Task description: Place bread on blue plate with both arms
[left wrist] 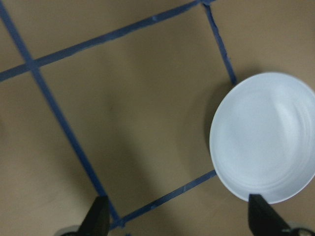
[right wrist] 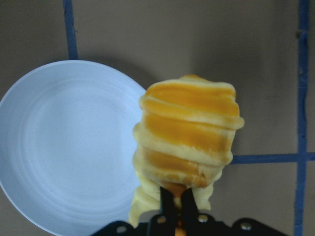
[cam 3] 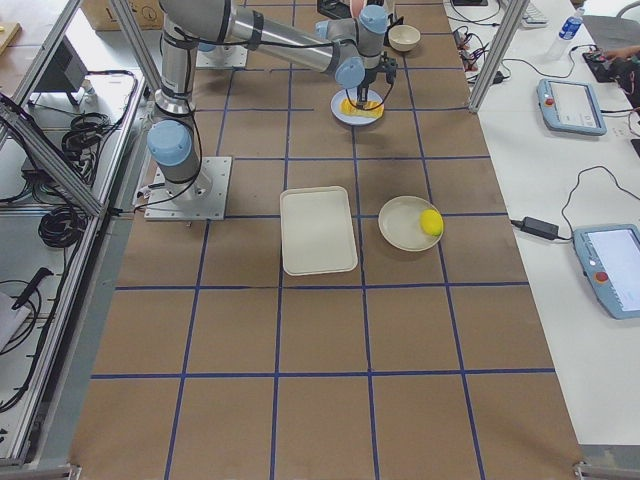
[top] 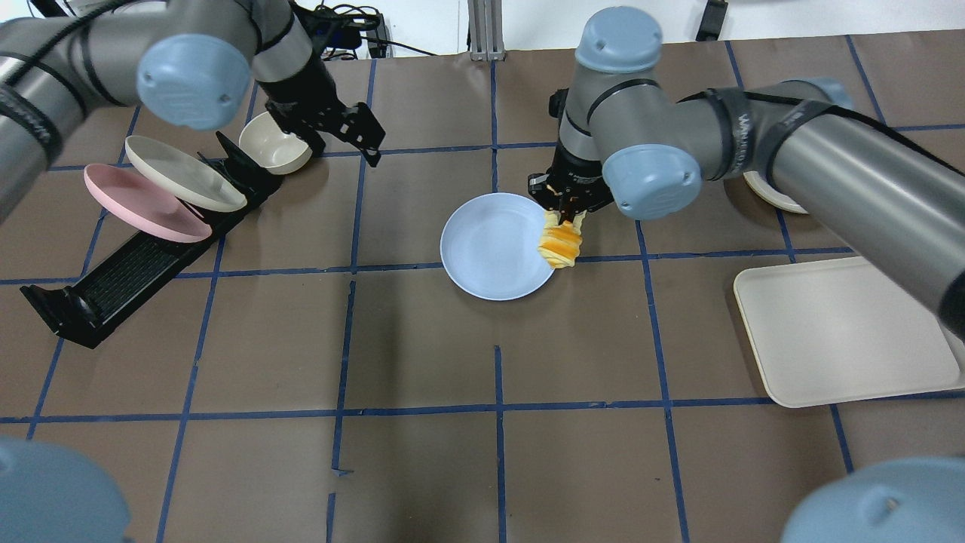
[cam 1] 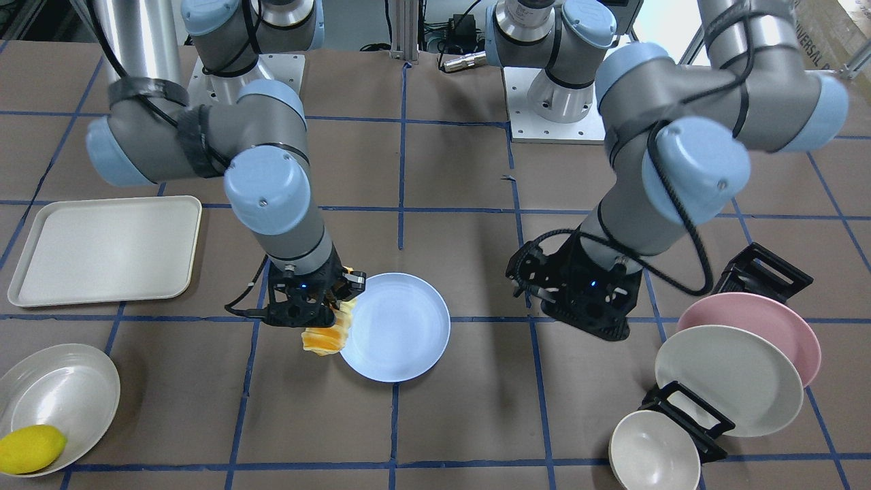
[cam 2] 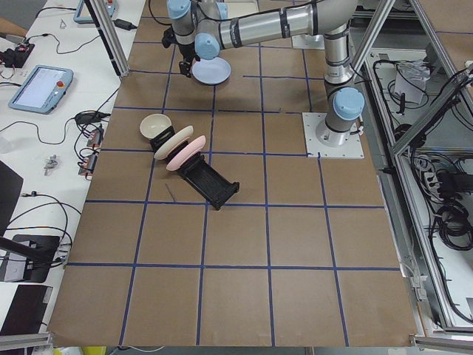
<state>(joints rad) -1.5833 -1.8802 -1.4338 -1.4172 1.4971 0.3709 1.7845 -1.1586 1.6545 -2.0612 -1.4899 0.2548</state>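
Note:
My right gripper (top: 563,216) is shut on one end of the bread (top: 559,245), a ridged orange and cream loaf that hangs from the fingers. The right wrist view shows the bread (right wrist: 187,140) over the right edge of the blue plate (right wrist: 69,147), half over the table. The blue plate (cam 1: 395,327) lies flat near the table's middle. In the front-facing view the right gripper (cam 1: 332,307) stands at the plate's rim with the bread (cam 1: 325,338) below it. My left gripper (top: 335,134) is open and empty, off to the plate's left; its wrist view shows the plate (left wrist: 266,137).
A black dish rack (top: 113,279) on the left holds a pink plate (top: 136,204) and a cream plate (top: 181,173); a cream bowl (top: 275,143) sits by it, close to the left gripper. A cream tray (top: 837,332) lies on the right. A bowl (cam 1: 58,398) holds a lemon (cam 1: 30,448).

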